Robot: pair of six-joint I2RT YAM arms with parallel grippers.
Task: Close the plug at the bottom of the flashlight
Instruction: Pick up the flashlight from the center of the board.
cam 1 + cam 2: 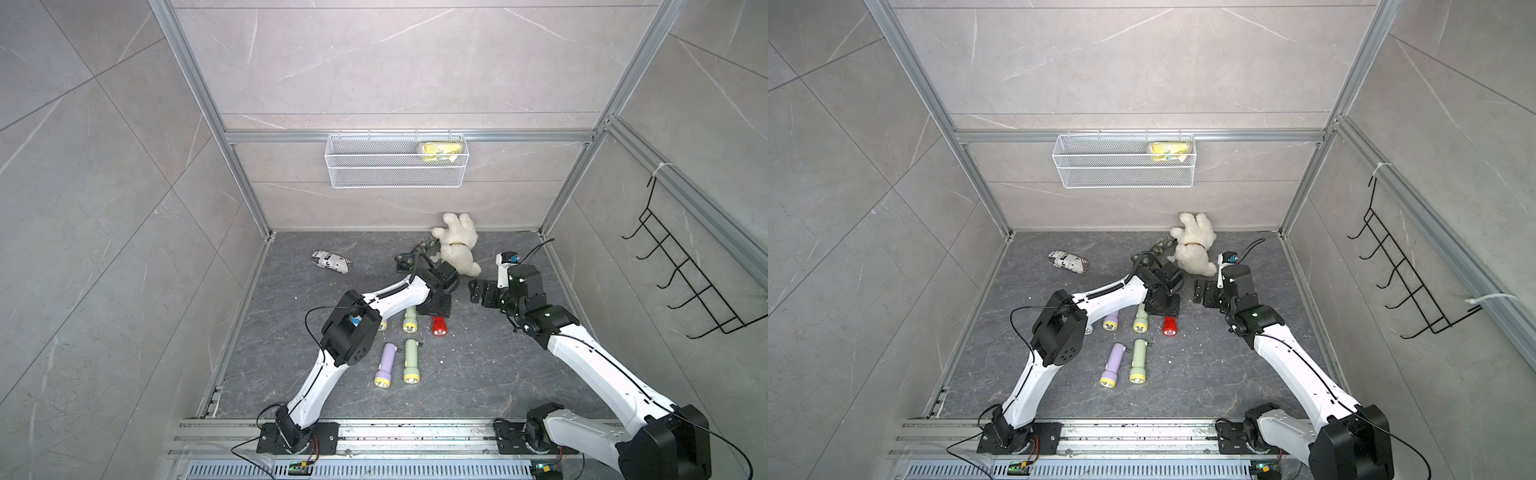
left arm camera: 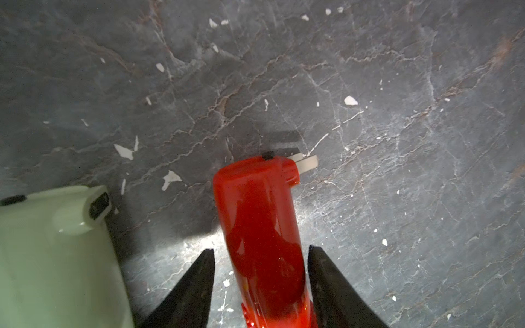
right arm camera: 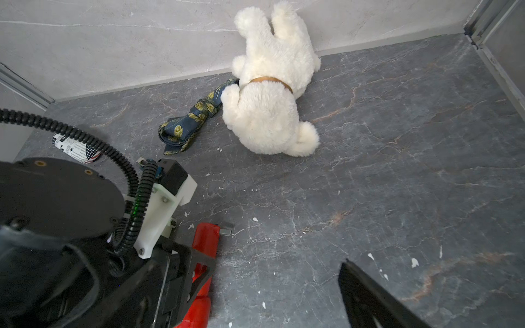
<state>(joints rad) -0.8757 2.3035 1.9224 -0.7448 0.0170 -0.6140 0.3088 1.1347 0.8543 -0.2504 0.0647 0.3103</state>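
Note:
A red flashlight (image 1: 439, 326) (image 1: 1170, 326) lies on the dark floor, lens toward the front. Metal plug prongs (image 2: 306, 164) (image 3: 227, 231) stick out sideways at its bottom end. My left gripper (image 2: 261, 250) (image 1: 434, 307) reaches down over it. Both fingers flank the red body (image 2: 255, 215); one is nearly touching, and a gap shows at the other finger (image 2: 199, 281). My right gripper (image 1: 478, 293) (image 1: 1202, 293) hovers to the right of the flashlight, jaws spread wide and empty. Both of its fingers (image 3: 366, 295) show in the right wrist view.
Two green flashlights (image 1: 410, 320) (image 1: 411, 361) and two purple ones (image 1: 384, 365) (image 1: 382, 325) lie left of the red one. A white plush bear (image 1: 457, 243), a patterned tie (image 3: 190, 125) and a printed roll (image 1: 331, 262) lie behind. A wire basket (image 1: 397, 160) hangs on the back wall.

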